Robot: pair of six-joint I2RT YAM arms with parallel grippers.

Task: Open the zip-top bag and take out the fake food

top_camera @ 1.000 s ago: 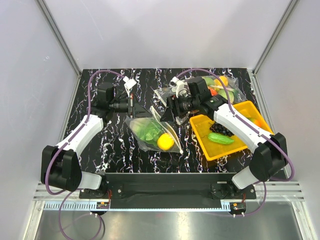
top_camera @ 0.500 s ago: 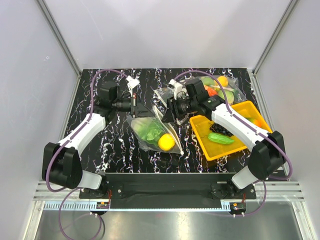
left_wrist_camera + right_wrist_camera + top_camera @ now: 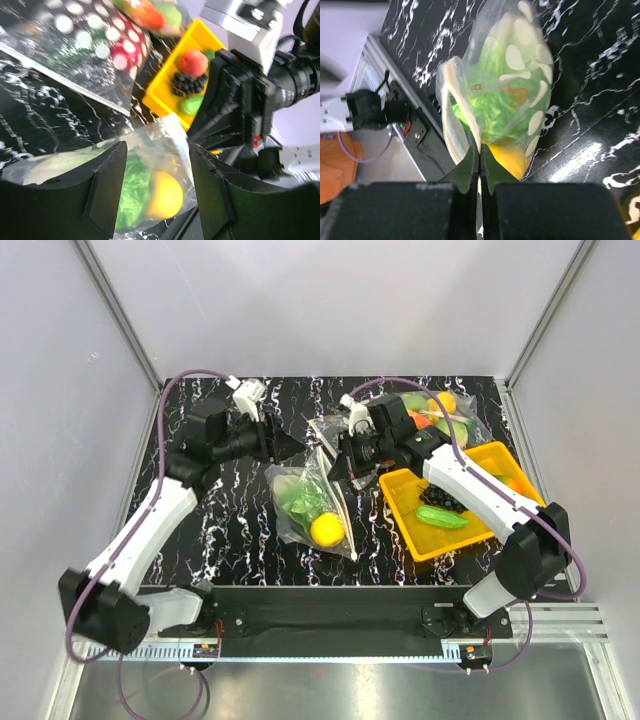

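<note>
The zip-top bag (image 3: 312,502) was pinched at its upper edge by the right gripper (image 3: 337,464). The right wrist view showed that gripper's jaws pressed flat together on the plastic. From that pinch the bag ran toward the near edge of the black marbled tabletop (image 3: 230,540). Its contents sat low inside, with the green lettuce (image 3: 298,498) in the middle and the yellow lemon (image 3: 325,530) nearest the bottom.

The left gripper (image 3: 296,447) stood just beside the bag's far left corner. Its fingers (image 3: 107,190) were spread, and the bag showed beyond the gap rather than seated in it. Contact with the plastic could not be established.

Further out, a flat clear bag with white dots (image 3: 107,42) lay directly behind both grippers. A clear bag of carrot and fruit (image 3: 440,412) lay toward the far right corner. A yellow tray (image 3: 398,490) sat immediately right of the zip-top bag, with the right arm crossing above it. The tray held black grapes (image 3: 440,500), a cucumber (image 3: 445,519) and a peach (image 3: 193,61).
</note>
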